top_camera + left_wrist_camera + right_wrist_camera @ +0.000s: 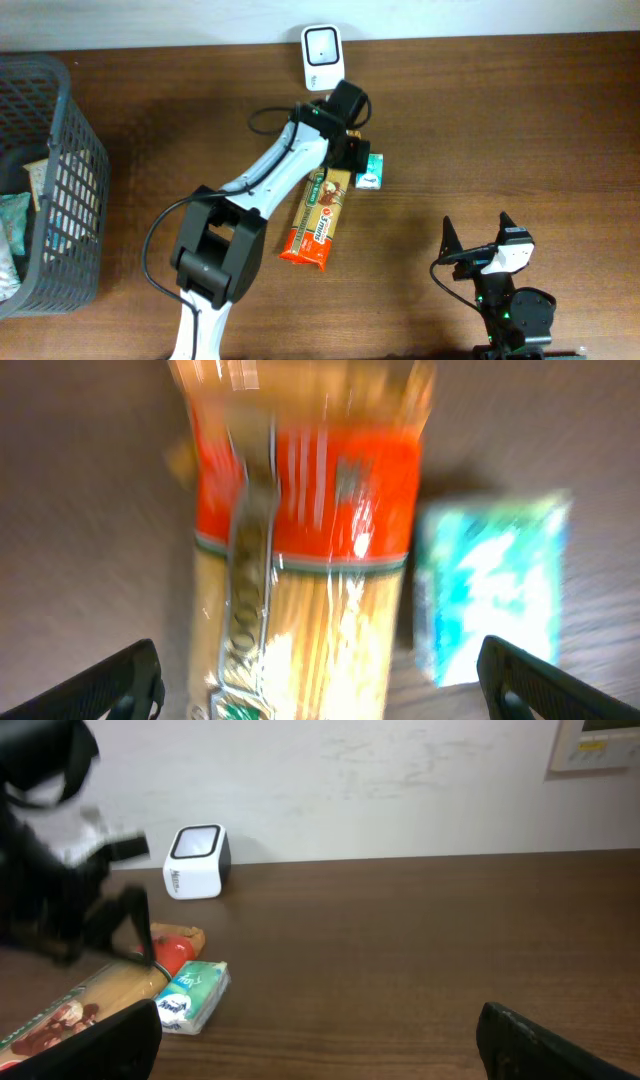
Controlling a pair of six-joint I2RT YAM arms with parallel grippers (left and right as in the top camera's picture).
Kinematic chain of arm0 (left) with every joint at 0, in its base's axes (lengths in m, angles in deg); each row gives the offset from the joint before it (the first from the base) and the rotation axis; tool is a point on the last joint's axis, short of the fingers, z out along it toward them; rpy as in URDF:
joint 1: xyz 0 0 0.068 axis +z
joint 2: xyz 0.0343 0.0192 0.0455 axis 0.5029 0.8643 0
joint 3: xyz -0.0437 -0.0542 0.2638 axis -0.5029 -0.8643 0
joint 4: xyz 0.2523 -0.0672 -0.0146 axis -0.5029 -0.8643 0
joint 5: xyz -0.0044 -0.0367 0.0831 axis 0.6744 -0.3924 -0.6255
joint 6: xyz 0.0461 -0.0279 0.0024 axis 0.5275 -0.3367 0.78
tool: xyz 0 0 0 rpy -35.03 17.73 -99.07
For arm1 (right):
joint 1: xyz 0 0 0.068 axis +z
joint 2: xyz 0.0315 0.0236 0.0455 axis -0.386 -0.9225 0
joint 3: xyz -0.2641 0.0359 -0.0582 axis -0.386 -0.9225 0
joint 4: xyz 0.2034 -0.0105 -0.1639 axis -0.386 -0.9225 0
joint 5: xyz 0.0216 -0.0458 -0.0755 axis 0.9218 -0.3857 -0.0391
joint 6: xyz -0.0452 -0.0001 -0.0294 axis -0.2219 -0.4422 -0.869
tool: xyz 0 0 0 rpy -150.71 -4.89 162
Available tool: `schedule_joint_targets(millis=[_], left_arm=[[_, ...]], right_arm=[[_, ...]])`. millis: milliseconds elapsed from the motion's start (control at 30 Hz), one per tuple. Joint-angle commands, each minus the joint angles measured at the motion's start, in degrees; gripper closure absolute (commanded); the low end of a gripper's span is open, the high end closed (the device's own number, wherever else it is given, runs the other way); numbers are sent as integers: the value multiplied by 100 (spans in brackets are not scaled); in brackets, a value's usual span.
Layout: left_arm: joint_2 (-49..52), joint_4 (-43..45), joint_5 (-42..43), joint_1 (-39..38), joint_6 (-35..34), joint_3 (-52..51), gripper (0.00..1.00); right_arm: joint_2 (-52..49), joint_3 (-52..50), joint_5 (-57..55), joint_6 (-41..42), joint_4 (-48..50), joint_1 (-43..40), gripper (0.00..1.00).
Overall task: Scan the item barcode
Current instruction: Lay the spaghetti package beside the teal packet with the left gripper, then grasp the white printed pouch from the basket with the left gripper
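- The table point(520, 120) carries everything. The spaghetti packet point(318, 218), judged to be the item to be scanned, lies flat and slantwise near the middle, one end toward the back edge, and is gripped by nothing.
- The basket point(75, 200) at the left edge is well apart, and no trouble is expected from it.
- The barcode is not seen in any view. If it faces the table, the wrong side may be shown and no reading got.
- The left gripper point(320, 680) is spread wide above the packet's back end, with nothing held. If only the slick film is pinched, the long packet may slip or sag once lifted. The wrist view is blurred, so the aim cannot be judged.
- The scanner point(321, 46) stands at the back edge, near that end, and may be knocked if the packet is swung.
- The small blue-green pack point(370, 172) lies just beside the packet and may be caught by a finger.
- The right gripper point(476, 222) is parked open and empty near the front edge.
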Motion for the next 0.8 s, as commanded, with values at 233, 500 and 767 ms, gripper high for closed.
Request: schedule_joint_targets(millis=[233,500,767], left_arm=[[0,-3871,-463,2876,1335,7020,1],[-83,-4516,-647,5952,1268,7342,1],[-83,-4269,9,7361,1250,5049,1]], right_arm=[[26,-48,-50,0,-2,-37,1],[26,-48,-52,0,-2,-37,1],[26,-48,-52,0,-2,-37,1]])
